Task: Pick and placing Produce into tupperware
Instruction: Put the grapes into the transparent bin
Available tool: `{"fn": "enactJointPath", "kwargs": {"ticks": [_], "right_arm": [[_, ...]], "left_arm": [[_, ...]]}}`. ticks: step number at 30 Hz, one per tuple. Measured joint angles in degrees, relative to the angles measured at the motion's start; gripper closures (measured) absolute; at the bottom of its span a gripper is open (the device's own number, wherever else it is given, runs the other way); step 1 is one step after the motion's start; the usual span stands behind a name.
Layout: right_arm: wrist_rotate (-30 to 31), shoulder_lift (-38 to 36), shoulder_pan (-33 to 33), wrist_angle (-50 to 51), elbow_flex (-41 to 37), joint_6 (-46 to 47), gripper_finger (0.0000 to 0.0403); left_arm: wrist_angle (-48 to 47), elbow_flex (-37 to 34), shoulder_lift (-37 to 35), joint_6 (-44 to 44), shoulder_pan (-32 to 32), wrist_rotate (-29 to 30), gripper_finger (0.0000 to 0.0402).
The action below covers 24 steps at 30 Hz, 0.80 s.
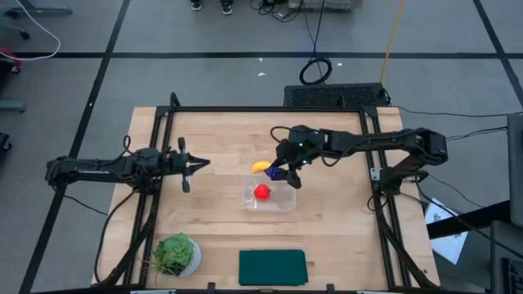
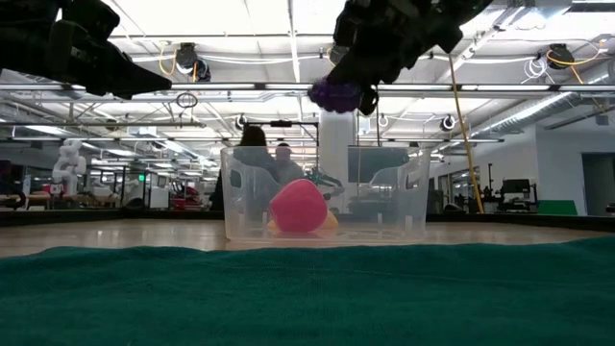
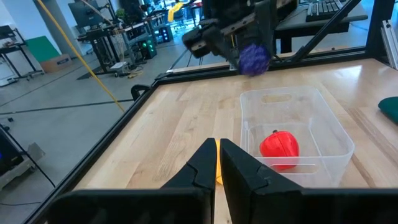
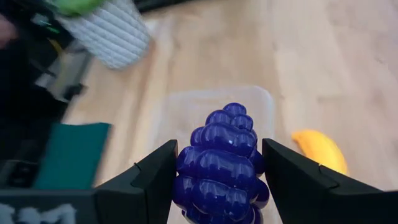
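Grapes held over the tub.

My right gripper (image 4: 217, 180) clamped the grapes (image 4: 221, 165) between both fingers, hanging above the far edge of the tub (image 1: 282, 202). The red fruit (image 1: 261, 192) sat inside the tub; the banana (image 1: 260, 167) lay on the table (image 1: 221, 139) just beside it. My left gripper (image 1: 185, 165) waited well apart, fingers pressed together and empty.

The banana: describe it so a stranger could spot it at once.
Find the clear container in the middle of the wooden table. Just outside its far left corner lies the banana, on bare wood. It is the only yellow, curved piece; the red fruit sits inside.
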State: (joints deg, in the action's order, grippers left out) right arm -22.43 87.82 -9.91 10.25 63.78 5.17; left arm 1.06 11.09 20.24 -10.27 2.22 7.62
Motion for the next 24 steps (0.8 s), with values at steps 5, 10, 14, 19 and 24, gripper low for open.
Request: {"fn": "enactJointPath", "kwargs": {"ticks": [5,10,14,19,24], "right_arm": [[1.6,0.9,-0.1,3.8,0.9,-1.6,0.0195],[2.8,1.8,0.0,5.6,0.9,-2.0,0.0195],[5.7,3.7,0.7,5.8,0.9,-0.3,0.0195],[5.9,6.0,1.7,5.9,0.8,-1.0,0.0195],[5.9,6.9,2.6,6.2,0.8,-1.9,0.0195]], "left_arm": [[-0.1,0.0,0.0,0.0,0.0,0.0,0.0376],[-0.1,0.0,0.0,-0.3,0.0,0.0,0.0376],[0.0,0.0,0.0,-0.4,0.0,0.0,0.0376],[0.0,0.0,0.0,-0.3,0.0,0.2,0.0376],[0.0,0.0,0.0,-0.4,0.0,0.2,0.0376]]}}
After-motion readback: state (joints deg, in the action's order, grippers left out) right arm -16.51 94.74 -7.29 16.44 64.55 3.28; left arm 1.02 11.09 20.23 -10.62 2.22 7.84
